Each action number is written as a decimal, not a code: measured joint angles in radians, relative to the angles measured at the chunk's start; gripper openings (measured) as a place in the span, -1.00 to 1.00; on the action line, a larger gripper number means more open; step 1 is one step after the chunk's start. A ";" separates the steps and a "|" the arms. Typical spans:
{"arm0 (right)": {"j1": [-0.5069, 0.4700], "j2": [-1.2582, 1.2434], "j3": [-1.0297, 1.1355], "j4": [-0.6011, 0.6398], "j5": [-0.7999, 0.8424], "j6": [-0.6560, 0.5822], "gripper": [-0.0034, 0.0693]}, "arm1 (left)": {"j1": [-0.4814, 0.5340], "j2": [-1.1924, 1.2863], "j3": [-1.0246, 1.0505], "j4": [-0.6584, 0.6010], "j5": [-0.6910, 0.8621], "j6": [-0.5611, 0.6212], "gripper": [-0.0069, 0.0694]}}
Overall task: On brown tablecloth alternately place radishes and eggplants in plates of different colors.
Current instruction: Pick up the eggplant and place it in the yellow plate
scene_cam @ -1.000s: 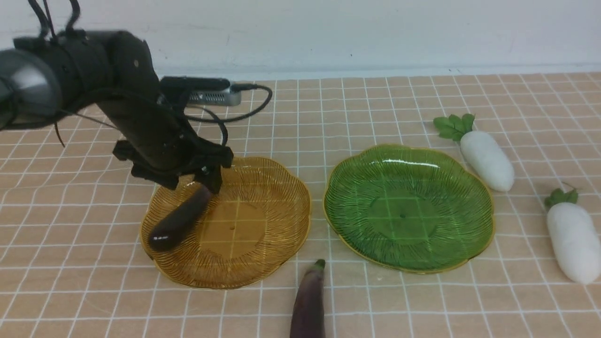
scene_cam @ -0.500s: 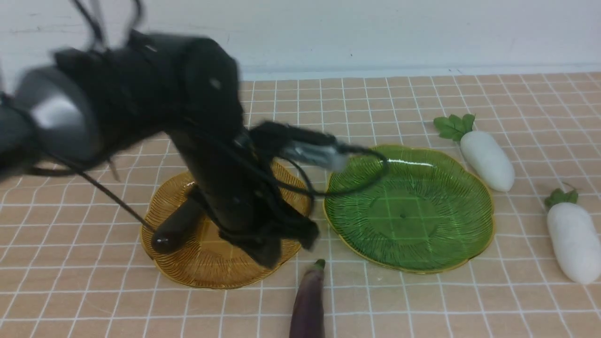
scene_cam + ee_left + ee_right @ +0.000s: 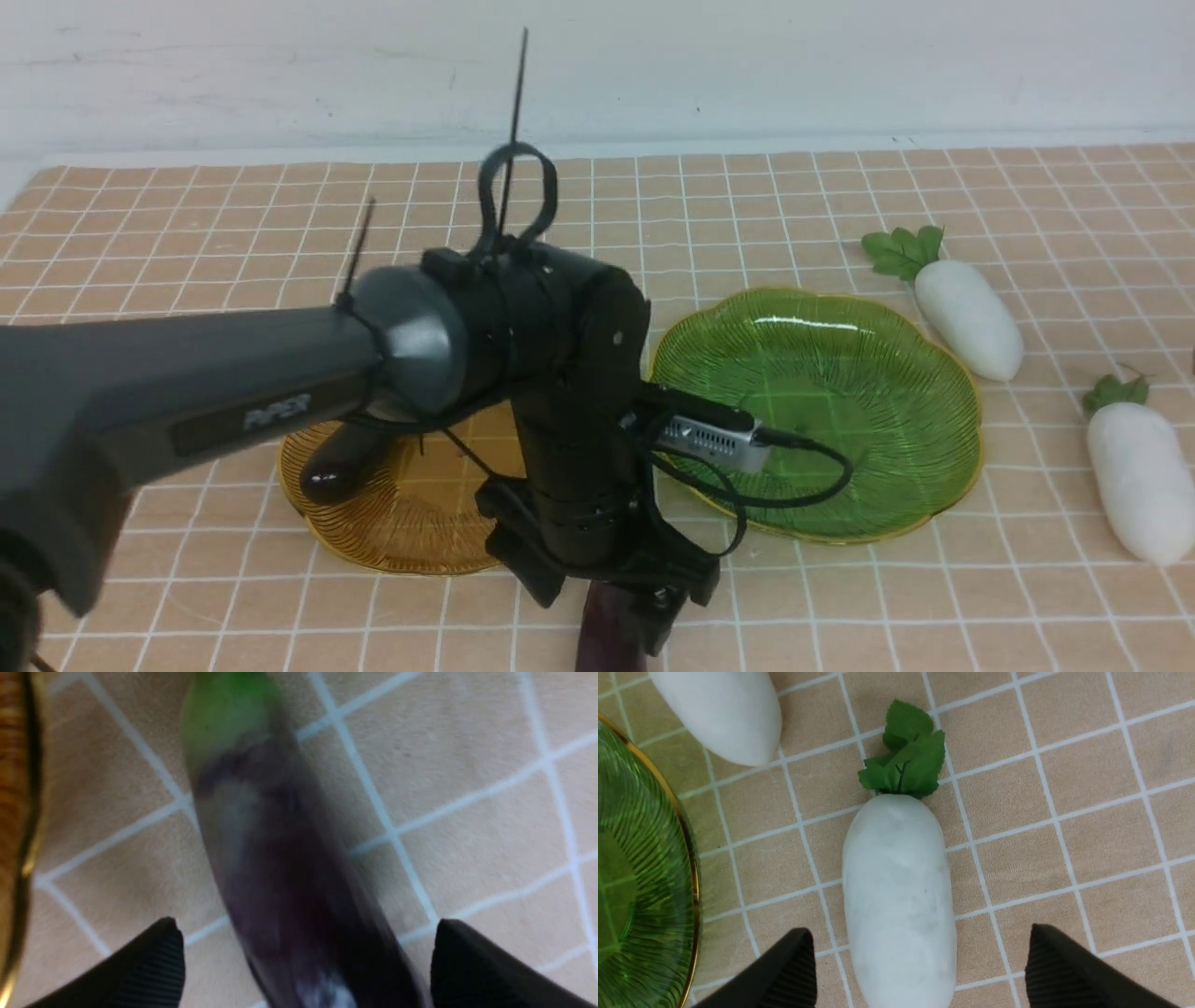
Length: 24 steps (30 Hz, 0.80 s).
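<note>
On the brown tablecloth [image 3: 187, 233] lie an amber plate [image 3: 401, 546] and a green plate [image 3: 840, 411]. One eggplant [image 3: 338, 464] rests in the amber plate. A second eggplant [image 3: 607, 644] lies on the cloth at the front edge, and my left gripper [image 3: 611, 593] hangs open just over it. In the left wrist view that eggplant [image 3: 271, 849] runs between the spread fingers of the left gripper [image 3: 306, 924], untouched. Two radishes [image 3: 966, 317] [image 3: 1139, 485] lie right of the green plate. My right gripper [image 3: 920, 931] is open high up, clear of the nearer radish [image 3: 899, 896].
My left arm [image 3: 233, 392] reaches across the amber plate and hides much of it. Its wrist camera and cable [image 3: 719, 439] hang over the green plate's left rim. The second radish [image 3: 724, 709] and the green plate's rim [image 3: 693, 882] lie well to the left of the right gripper. A white wall closes the back.
My left gripper let go of the eggplant in the amber plate, swung toward the front edge over the second eggplant, and opened wide. The radishes and plates have not moved.
</note>
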 joint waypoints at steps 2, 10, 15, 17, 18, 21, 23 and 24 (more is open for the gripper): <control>0.000 0.000 0.000 0.005 -0.010 -0.001 0.60 | 0.000 0.025 0.000 -0.001 -0.001 -0.007 0.84; 0.000 0.014 -0.004 0.002 -0.030 0.049 0.60 | 0.000 0.025 -0.014 -0.025 0.039 -0.050 -0.13; 0.007 0.094 -0.006 0.002 -0.037 0.039 0.60 | 0.018 -0.081 -0.124 0.001 0.090 -0.007 -0.15; 0.020 0.124 -0.006 -0.002 -0.047 0.014 0.60 | 0.050 -0.115 -0.153 0.026 0.092 -0.004 -0.15; 0.032 0.141 -0.007 -0.002 -0.056 0.002 0.61 | 0.073 -0.128 -0.169 0.041 0.093 -0.008 -0.16; 0.079 0.200 -0.009 -0.030 -0.098 -0.014 0.64 | 0.191 -0.129 -0.182 0.071 0.088 -0.019 -0.16; 0.096 0.243 -0.009 -0.049 -0.117 -0.014 0.65 | 0.238 -0.115 -0.182 0.076 0.069 -0.019 -0.16; 0.099 0.259 -0.009 -0.056 -0.120 -0.014 0.65 | 0.258 -0.107 -0.182 0.078 0.053 -0.012 -0.16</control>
